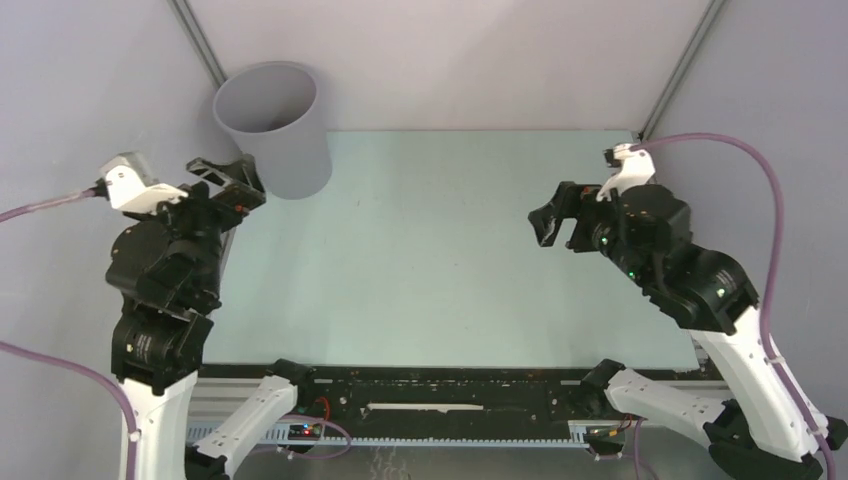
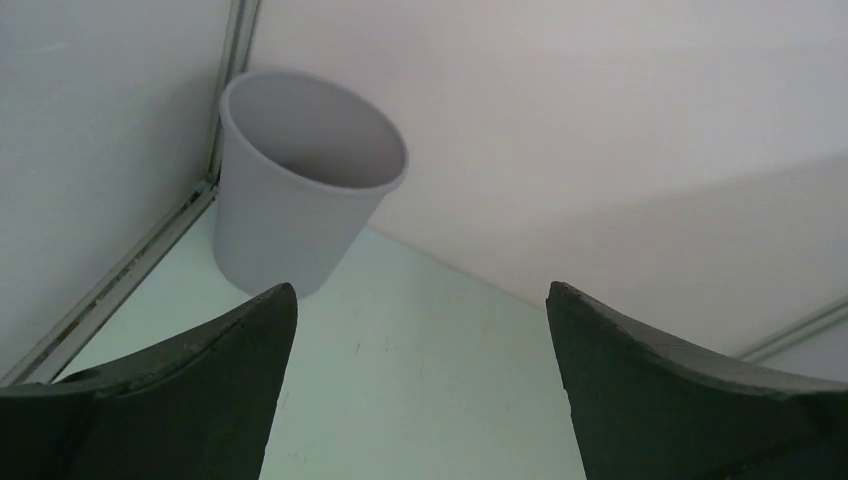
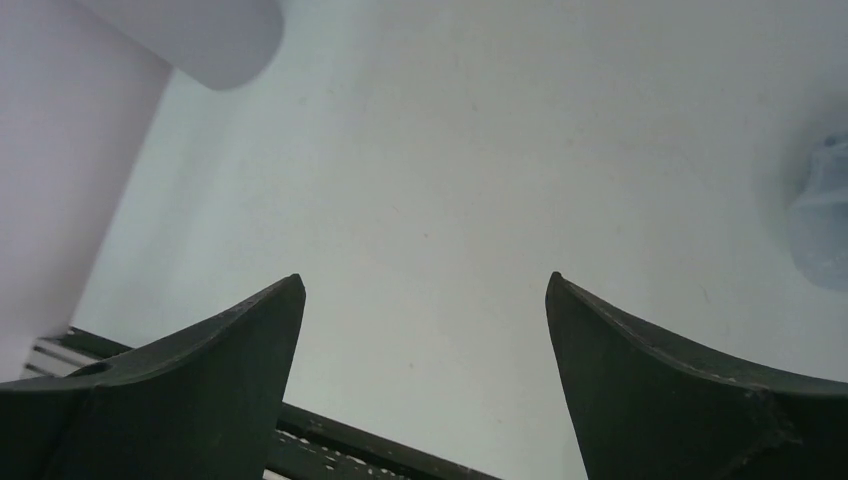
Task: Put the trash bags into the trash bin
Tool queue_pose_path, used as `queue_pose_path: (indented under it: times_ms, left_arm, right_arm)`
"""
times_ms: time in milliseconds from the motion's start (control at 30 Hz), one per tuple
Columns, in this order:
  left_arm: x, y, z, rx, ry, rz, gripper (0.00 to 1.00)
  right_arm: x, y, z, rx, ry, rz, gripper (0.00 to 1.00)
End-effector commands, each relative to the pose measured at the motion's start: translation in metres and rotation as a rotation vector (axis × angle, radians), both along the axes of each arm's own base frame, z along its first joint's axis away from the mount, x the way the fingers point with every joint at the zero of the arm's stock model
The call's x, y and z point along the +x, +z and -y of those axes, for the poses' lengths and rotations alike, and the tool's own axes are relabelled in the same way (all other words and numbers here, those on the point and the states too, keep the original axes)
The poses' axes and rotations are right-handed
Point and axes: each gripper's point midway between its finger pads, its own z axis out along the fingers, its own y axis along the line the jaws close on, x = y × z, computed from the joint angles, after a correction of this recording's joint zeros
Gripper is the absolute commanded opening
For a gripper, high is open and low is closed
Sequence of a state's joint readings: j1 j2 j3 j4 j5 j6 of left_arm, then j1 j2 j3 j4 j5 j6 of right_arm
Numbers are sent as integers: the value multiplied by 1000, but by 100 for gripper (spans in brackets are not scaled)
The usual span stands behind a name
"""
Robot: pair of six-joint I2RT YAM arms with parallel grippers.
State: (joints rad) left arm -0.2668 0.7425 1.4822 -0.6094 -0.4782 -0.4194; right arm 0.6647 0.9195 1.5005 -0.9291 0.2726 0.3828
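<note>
Left pincer (image 1: 228,180) is spread wide with nothing between its fingers, hovering just beside the trash bin (image 1: 272,130) on the bin's near-left side. From its own wrist view the bin sits ahead and to the upper left, beyond the left dark fingertip, no contact. Right pincer (image 1: 560,232) is the same deal: fully released, gripping nothing, held above the counter (image 1: 430,270) well apart from the bin, off to the bin's right and nearer the arms. The black rail (image 1: 450,395) runs along the counter edge farthest from the bin.

The bin itself stands upright in the far-left corner of the counter, mouth open. What shows of its inner wall is plain grey, and the bottom is out of sight.

The trash bag can't be picked out for sure. There's a bluish blur (image 3: 825,215) at the right edge of the right wrist view, too fuzzy to tell what it is.
</note>
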Motion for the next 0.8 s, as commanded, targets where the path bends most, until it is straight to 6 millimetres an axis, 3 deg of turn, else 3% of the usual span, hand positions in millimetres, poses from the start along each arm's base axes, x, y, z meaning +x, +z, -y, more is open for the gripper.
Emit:
queue_pose_path:
  times_ms: [0, 633, 767]
  left_arm:
    - [12, -30, 14, 6, -38, -95, 100]
    - [36, -116, 85, -39, -291, -341, 100]
    - [44, -132, 103, -43, -354, -386, 100]
  right_arm:
    - [6, -20, 6, -36, -103, -33, 100]
    - [30, -80, -13, -171, -134, -191, 100]
    - [50, -104, -2, -86, -152, -298, 99]
